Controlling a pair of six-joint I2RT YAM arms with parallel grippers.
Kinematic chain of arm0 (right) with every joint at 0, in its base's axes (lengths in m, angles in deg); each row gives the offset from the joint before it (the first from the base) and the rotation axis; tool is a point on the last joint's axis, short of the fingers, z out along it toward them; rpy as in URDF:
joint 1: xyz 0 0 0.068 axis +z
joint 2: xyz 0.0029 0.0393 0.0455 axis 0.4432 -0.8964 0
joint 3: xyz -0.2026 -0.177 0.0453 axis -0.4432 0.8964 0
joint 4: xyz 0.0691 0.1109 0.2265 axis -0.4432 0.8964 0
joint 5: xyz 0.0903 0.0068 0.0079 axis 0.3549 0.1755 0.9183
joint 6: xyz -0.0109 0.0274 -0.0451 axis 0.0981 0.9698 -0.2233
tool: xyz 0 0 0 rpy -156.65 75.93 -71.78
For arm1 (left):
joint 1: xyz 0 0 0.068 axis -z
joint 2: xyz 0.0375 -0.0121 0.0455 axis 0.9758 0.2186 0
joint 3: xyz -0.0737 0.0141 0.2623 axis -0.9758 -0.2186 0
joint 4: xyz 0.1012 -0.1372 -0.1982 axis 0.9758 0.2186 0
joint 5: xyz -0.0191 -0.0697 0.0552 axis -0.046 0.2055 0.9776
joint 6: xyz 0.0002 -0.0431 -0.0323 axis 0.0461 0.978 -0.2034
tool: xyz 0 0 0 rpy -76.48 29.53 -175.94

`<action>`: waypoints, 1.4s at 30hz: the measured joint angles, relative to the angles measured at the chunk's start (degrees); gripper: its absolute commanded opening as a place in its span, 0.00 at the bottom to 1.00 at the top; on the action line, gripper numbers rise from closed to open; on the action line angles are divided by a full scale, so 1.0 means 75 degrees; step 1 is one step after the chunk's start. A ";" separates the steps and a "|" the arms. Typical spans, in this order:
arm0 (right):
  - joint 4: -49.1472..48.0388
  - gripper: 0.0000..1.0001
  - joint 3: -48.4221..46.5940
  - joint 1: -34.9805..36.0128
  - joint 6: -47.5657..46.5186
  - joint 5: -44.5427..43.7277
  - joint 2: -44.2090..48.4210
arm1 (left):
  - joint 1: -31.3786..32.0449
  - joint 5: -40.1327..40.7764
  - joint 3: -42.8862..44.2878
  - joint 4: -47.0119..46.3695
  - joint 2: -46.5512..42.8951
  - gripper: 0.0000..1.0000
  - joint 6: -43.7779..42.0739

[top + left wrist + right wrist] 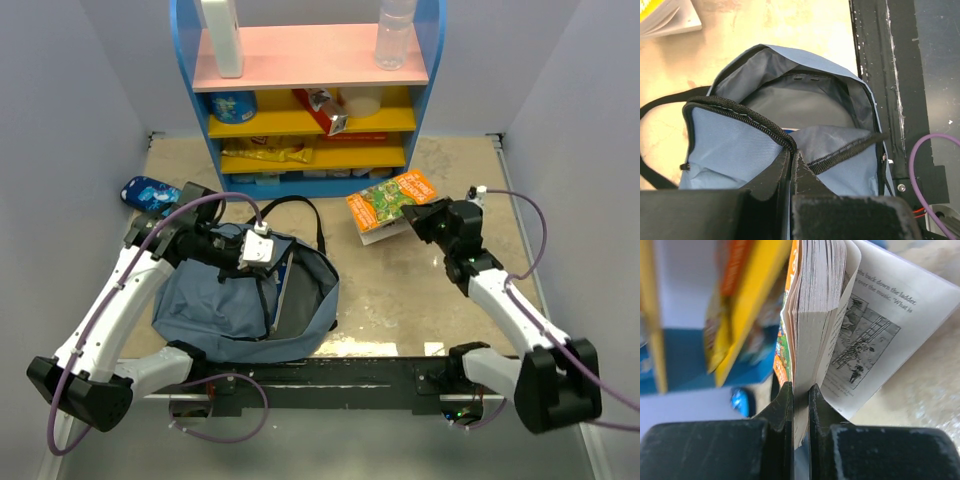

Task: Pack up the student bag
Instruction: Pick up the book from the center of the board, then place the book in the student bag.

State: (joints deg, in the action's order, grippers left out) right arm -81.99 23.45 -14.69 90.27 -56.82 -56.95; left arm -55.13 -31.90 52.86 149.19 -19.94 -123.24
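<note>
Lying open-mouthed on the bench (420,290) at the left, one slate-blue student bag (220,305) is pinched at its zipper edge by the closed left fingers (774,180). One picture book (392,200), well to the right of the bag, is clamped by its pages between the right fingers (781,410); "back down the ladder" can be read on a splayed page. One bright-blue pouch (150,193) is seen beyond the bag's left side.

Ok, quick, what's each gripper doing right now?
Left gripper: jaws shut on the student bag.
Right gripper: jaws shut on the book.
</note>
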 measured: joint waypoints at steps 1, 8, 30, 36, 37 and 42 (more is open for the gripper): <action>0.0143 0.00 0.0017 0.0026 -0.0047 0.0137 0.0388 | 0.0000 0.0026 0.0055 0.0000 0.0009 0.00 0.0017; 0.1189 0.00 -0.0015 0.0425 -0.0297 0.1110 0.2098 | 0.0000 0.0259 0.0536 -0.0035 0.0055 0.00 0.0187; 0.2261 0.00 -0.0420 0.3955 -0.0274 0.1944 0.1507 | 0.0000 0.0498 0.0953 -0.0265 0.0143 0.00 0.0991; 0.1580 0.00 -0.1023 0.4966 -0.0143 0.1737 -0.0017 | 0.0000 0.0481 0.0953 -0.0265 0.0131 0.00 0.1040; 0.1466 0.00 -0.1163 0.5100 -0.0134 0.1693 -0.0277 | 0.0000 0.0478 0.0953 -0.0265 0.0122 0.00 0.1040; 0.1145 0.00 -0.1912 0.5464 -0.0122 0.1699 -0.1574 | -0.0003 0.0402 0.0970 -0.0254 0.0052 0.00 0.1040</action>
State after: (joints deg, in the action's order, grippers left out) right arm -73.40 9.11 26.29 89.35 -44.08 -68.75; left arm -55.15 -28.88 60.14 147.29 -19.55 -115.44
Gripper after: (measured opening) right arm 0.074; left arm 0.029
